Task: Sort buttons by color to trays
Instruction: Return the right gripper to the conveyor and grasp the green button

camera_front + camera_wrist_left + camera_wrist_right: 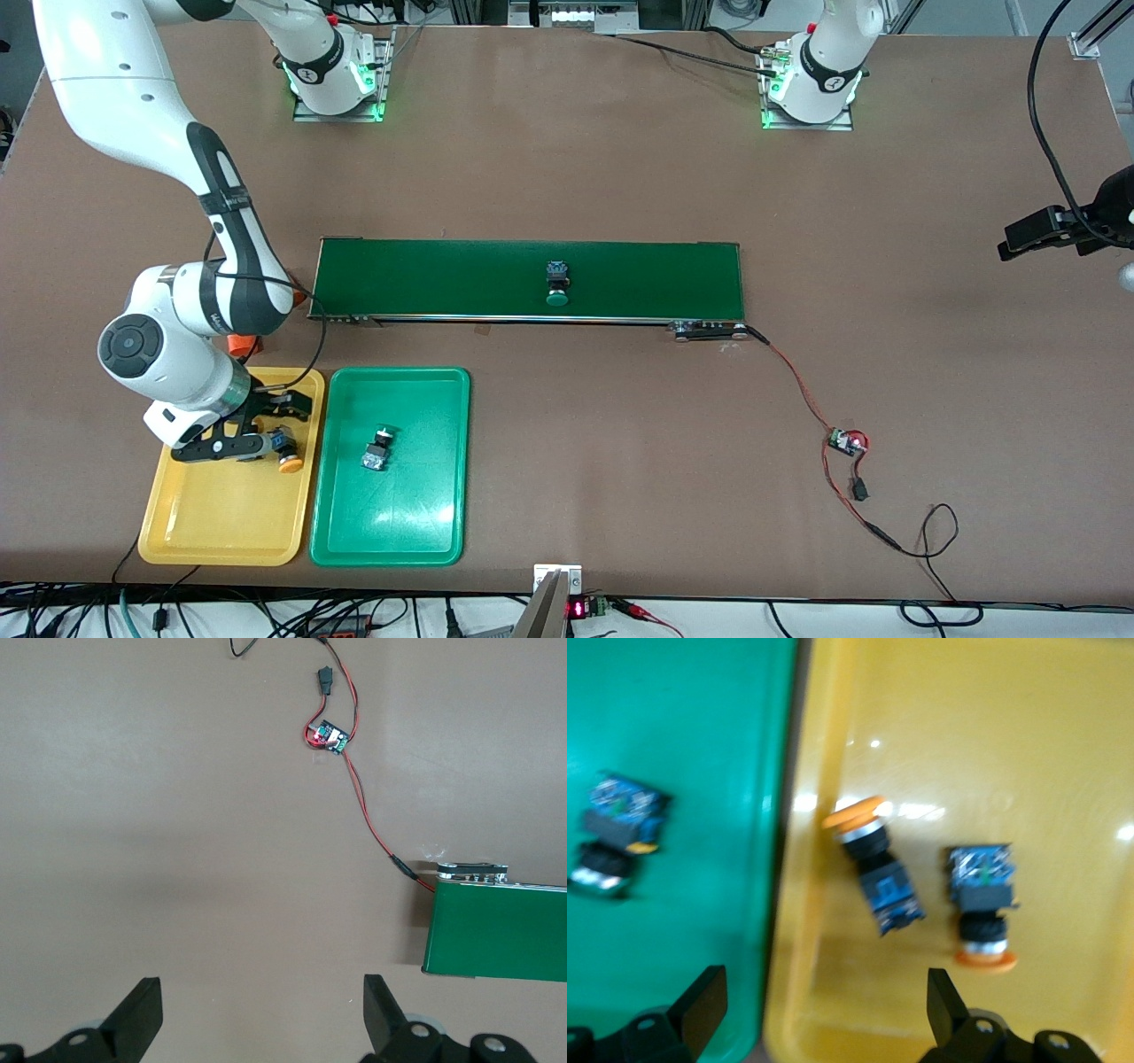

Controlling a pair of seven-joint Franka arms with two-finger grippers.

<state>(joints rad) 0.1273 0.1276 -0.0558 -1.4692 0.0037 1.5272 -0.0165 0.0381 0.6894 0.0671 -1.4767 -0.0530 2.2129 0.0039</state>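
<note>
Right tool (282, 424) over yellow tray (190, 532), fingers spread, gripping nothing. Two orange buttons (875, 864) (982, 902) lie in tray beneath it: drop looks done. One button (378, 448) in green tray (354, 532). Green button (556, 283) on conveyor belt (425, 276); next likely: fetch it, place in green tray. Left tool (261, 1028) waits, fingers apart, above bare worktop (177, 815).

Brown table (620, 159); dark green belt (443, 275); one yellow tray (213, 523), one green tray (407, 523); orange-capped buttons (873, 864) with blue-black bodies; red wire (797, 385).
</note>
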